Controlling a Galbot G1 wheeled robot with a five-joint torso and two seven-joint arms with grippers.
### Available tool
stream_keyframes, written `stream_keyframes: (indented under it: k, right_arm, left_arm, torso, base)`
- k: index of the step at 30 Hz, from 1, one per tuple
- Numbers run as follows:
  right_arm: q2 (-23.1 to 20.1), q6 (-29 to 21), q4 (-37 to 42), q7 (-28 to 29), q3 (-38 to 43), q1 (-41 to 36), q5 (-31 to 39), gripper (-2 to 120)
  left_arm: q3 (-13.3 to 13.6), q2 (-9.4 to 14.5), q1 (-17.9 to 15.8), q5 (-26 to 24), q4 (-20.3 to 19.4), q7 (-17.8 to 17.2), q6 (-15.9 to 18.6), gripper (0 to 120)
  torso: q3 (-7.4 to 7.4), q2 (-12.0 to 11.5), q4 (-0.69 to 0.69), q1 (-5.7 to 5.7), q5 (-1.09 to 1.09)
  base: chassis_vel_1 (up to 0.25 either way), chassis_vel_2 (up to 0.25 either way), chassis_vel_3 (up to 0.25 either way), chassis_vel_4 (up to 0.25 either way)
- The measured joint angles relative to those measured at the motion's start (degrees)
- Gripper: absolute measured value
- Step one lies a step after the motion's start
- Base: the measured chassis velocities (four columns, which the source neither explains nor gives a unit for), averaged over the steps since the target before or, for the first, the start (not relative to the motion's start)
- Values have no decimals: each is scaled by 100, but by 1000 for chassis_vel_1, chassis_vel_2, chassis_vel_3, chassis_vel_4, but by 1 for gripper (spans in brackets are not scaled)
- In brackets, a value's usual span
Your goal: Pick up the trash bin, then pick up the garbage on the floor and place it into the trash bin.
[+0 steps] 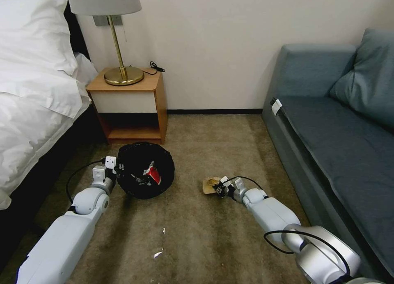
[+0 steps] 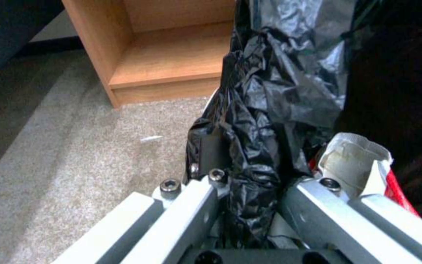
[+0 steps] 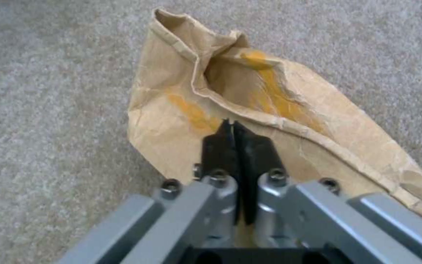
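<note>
The trash bin (image 1: 141,181), lined with a crinkled black bag (image 2: 269,95), is beside the nightstand, tilted so its mouth faces me. My left gripper (image 1: 116,171) (image 2: 250,176) is shut on its rim, one finger outside and one inside the liner. A red-and-white packet (image 1: 154,175) (image 2: 352,161) lies inside the bin. To the right, a piece of garbage, crumpled brown paper (image 1: 210,184) (image 3: 279,99), rests on the carpet. My right gripper (image 1: 220,188) (image 3: 233,135) is shut just over the paper, fingertips pressed together.
A wooden nightstand (image 1: 131,103) (image 2: 172,62) with a brass lamp (image 1: 121,72) stands behind the bin. The bed (image 1: 33,111) runs along the left and a blue-grey sofa (image 1: 328,128) along the right. Small white scraps (image 1: 158,254) lie on the carpet near me.
</note>
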Motion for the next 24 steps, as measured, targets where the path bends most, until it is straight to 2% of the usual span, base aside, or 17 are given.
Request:
stream_keyframes:
  k: [10, 24]
  right_arm:
    - [-11, -15, 91, -66, -1, -69, 82, 0]
    - [-139, -165, 969, 31, -353, -134, 432, 0]
  left_arm:
    - [-7, -42, 21, 26, 38, 13, -27, 0]
    - [-16, 37, 32, 11, -80, -13, -19, 0]
  torso:
    - [0, 0, 0, 0, 0]
    - [0, 0, 0, 0, -1]
  base:
    - [0, 0, 0, 0]
    - [0, 0, 0, 0]
